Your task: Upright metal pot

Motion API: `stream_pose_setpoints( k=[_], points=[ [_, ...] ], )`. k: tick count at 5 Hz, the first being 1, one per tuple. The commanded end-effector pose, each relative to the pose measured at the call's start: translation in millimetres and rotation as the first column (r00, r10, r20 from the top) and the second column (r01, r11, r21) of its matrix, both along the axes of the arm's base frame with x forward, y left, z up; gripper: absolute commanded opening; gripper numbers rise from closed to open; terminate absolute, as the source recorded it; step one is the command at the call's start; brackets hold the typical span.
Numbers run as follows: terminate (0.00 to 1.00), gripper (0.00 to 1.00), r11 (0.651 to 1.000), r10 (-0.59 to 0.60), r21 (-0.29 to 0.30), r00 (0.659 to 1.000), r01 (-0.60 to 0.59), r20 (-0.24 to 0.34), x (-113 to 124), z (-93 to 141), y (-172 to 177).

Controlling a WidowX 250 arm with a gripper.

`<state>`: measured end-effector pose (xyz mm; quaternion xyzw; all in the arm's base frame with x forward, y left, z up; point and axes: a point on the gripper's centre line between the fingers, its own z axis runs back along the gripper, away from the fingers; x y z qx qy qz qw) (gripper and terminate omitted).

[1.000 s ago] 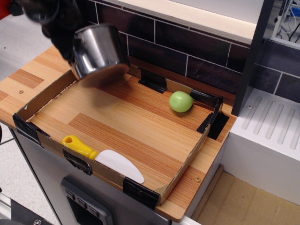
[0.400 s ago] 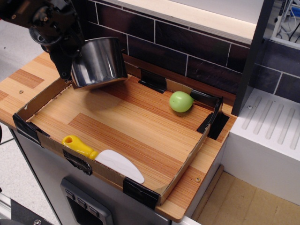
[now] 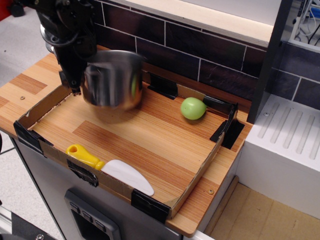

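Observation:
The shiny metal pot (image 3: 113,79) is near upright with its opening up, held at or just above the floor of the cardboard tray (image 3: 45,102) near the back left. It looks motion-blurred. My black gripper (image 3: 79,70) is at the pot's left side and appears shut on its rim or wall; the fingertips are hard to make out.
A green ball (image 3: 193,108) lies at the tray's back right. A spatula with yellow handle (image 3: 85,156) and white blade (image 3: 129,175) lies along the front wall. A dark tiled wall stands behind. A white drain rack (image 3: 285,140) is to the right.
The pot has turned from tilted on its side to near upright. It has come down and a little to the right with my gripper.

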<state>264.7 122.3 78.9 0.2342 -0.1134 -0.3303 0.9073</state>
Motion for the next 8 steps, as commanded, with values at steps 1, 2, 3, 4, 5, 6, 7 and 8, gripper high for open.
stream_pose_setpoints(
  k=[1,2,3,4,5,6,7,8],
  points=[
    [0.0,1.0,0.961,0.17,-0.182,0.964,-0.208,-0.203,12,17,-6],
    [0.0,1.0,0.949,0.181,-0.213,0.957,-0.23,-0.226,13,23,-8],
    [0.0,1.0,0.943,0.161,-0.241,0.95,-0.228,-0.266,14,30,-7],
    [0.0,1.0,0.906,0.154,-0.334,0.937,-0.261,-0.313,20,54,-10],
    [0.0,1.0,0.881,0.179,-0.388,0.949,-0.272,-0.258,25,88,-16],
    [0.0,1.0,0.878,0.175,-0.412,0.965,-0.242,-0.195,28,117,-21],
    [0.0,1.0,0.878,0.175,-0.412,0.965,-0.242,-0.195,28,117,-21],
    [1.0,1.0,0.878,0.175,-0.412,0.965,-0.242,-0.195,28,117,-21]
  ],
)
